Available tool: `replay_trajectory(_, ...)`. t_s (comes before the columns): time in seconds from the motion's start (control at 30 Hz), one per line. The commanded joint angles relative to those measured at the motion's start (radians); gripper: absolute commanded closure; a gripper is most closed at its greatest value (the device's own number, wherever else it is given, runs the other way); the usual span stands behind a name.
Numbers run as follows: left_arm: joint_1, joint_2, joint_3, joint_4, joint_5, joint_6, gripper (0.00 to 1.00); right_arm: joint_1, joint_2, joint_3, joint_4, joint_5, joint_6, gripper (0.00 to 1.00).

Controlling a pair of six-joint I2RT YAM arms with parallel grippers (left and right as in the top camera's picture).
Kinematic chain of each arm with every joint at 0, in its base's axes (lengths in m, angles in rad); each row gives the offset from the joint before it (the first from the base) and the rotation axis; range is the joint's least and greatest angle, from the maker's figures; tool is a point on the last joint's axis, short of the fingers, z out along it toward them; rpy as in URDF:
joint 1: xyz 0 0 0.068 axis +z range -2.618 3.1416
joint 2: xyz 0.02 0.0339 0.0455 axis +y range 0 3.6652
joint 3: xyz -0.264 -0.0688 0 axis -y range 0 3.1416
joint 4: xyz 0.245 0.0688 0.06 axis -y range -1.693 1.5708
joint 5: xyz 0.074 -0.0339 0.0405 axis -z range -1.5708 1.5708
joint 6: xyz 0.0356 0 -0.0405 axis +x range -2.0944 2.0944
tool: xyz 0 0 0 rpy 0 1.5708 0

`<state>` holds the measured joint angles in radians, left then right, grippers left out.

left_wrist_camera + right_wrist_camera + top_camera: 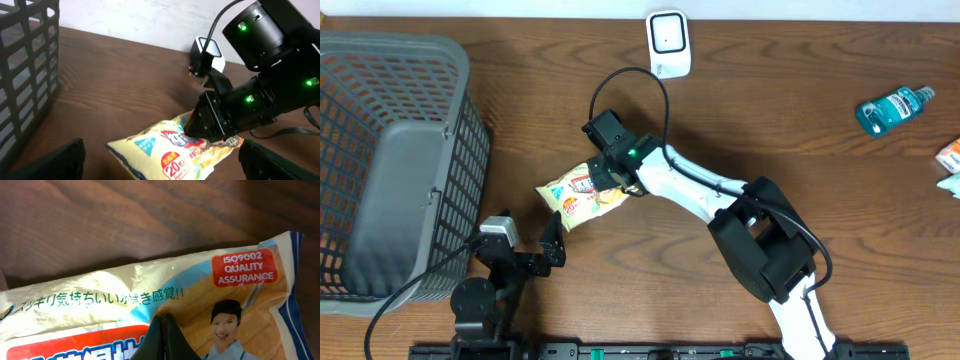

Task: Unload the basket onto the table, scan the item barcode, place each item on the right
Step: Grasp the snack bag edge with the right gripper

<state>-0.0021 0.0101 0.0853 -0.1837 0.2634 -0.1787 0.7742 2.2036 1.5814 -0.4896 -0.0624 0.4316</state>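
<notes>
Near edge: left jaws spread wide, just short of the bag (578,195), apart from it. Bag is a crinkled, glossy yellow foil pillow at mid-left of the counter (800,130); cannot tell whether it rests or is lifted. Right jaws pressed together, pinching its right end. Left: grey plastic lattice basket (460,150), near the bag. Open wood grain to the right. Far edge: white rounded scanner (668,42); teal bottle (892,107) far right.

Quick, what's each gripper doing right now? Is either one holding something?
Left gripper: open, holding nothing.
Right gripper: closed, pinching the snack bag.
</notes>
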Motion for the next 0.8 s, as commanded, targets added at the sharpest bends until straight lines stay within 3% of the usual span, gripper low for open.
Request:
replay_trajectory(0.0, -0.002, -0.006, -0.021, -0.018, 0.013, 0.010, 0.02, 0.022, -0.048, -0.029, -0.021, -0.045, -0.033, 0.99)
replay_trajectory(0.3, -0.002, -0.006, -0.021, -0.018, 0.013, 0.010, 0.02, 0.026, -0.234, -0.029, 0.086, -0.042, -0.036, 0.99)
replay_trajectory(0.5, -0.002, -0.006, -0.021, -0.018, 0.013, 0.010, 0.02, 0.027, -0.158, -0.034, -0.031, -0.059, -0.004, 0.99)
replay_trajectory(0.77, -0.002, -0.006, -0.021, -0.018, 0.013, 0.010, 0.02, 0.043, -0.023, -0.034, -0.099, -0.233, 0.009, 0.99)
